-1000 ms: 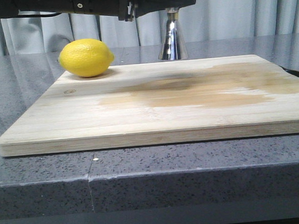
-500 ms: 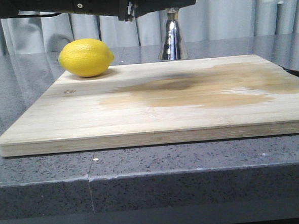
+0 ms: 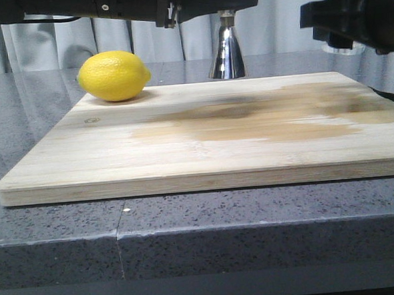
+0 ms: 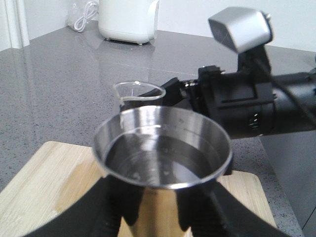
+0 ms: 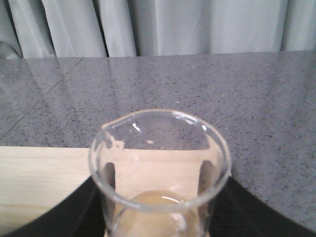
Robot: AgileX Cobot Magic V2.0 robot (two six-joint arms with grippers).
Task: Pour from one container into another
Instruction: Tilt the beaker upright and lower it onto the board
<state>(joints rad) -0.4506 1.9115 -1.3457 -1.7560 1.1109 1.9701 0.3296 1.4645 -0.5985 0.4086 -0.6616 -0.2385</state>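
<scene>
Cutting board (image 3: 203, 137), stained, spans the counter; lemon (image 3: 114, 76) at its far left corner, clear of the work. Left gripper (image 4: 158, 210) is closed around the jigger (image 4: 163, 148), upright, cup open. Right gripper (image 5: 158, 217) clasps the beaker (image 5: 159, 163), upright, just beside the jigger. Step: lowering the beaker to the board. Next: beaker down on the board, then release. Nothing obstructs.
</scene>
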